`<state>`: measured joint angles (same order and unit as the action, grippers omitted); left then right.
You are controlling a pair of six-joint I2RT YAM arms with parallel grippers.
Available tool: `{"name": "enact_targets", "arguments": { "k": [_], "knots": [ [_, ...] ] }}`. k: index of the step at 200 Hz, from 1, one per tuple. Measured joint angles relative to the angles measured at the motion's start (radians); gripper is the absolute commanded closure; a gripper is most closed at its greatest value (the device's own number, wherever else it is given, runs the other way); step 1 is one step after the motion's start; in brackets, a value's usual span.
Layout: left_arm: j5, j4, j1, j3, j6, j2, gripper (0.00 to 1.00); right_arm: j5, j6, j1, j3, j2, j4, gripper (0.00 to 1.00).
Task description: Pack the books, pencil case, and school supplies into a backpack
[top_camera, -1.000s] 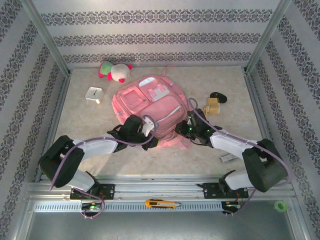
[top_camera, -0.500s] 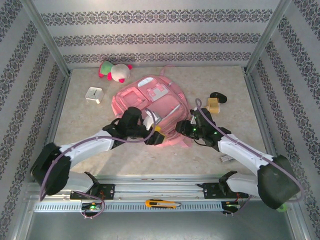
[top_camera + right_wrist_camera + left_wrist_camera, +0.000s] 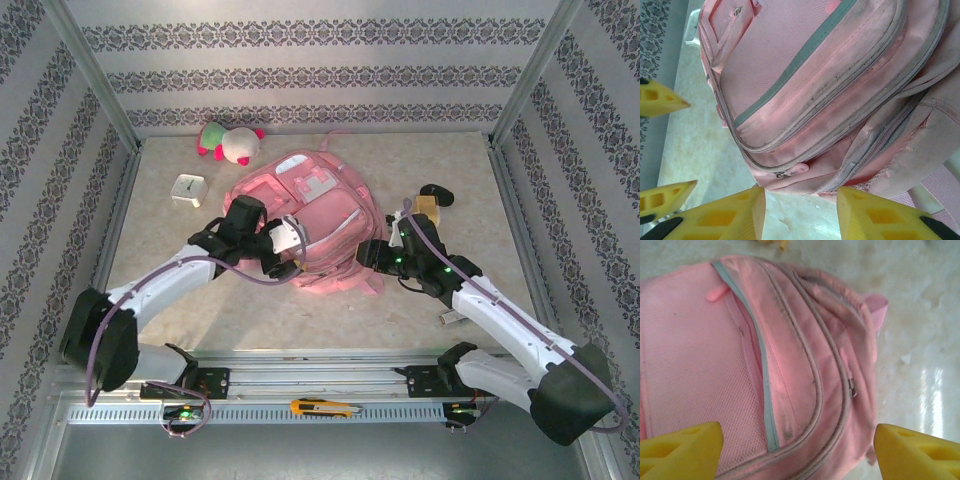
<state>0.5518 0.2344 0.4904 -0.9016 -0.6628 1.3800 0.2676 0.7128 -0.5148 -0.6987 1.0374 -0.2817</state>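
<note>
One pink backpack [image 3: 320, 215] is lying flat at the worktop's [image 3: 400, 160] middle. Two grippers are hovering over its near end: left gripper [image 3: 800, 450] is standing released, fingers wide, empty; right gripper [image 3: 800, 215] is standing released, empty. One pale bar [image 3: 452, 318] is lying by the near edge, rightward.

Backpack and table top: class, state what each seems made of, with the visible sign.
Backpack: probably woven synthetic fabric, matt pink; weave, mesh panel, grey piping and stitched zips show. Table top: glossy, pale and mottled like marble; bright reflections show, but stone or laminate cannot be told.
</note>
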Motion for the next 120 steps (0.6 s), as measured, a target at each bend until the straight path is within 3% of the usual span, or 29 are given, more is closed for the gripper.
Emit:
{"name": "enact_targets", "arguments": {
  "k": [50, 120],
  "knots": [
    [-0.008, 0.003, 0.0, -0.056, -0.211, 0.13, 0.16, -0.001, -0.013, -0.02, 0.0, 0.011, 0.0, 0.57],
    [-0.072, -0.026, 0.023, -0.068, -0.346, 0.206, 0.15, -0.001, -0.013, -0.02, 0.0, 0.012, 0.001, 0.56]
  ]
}}
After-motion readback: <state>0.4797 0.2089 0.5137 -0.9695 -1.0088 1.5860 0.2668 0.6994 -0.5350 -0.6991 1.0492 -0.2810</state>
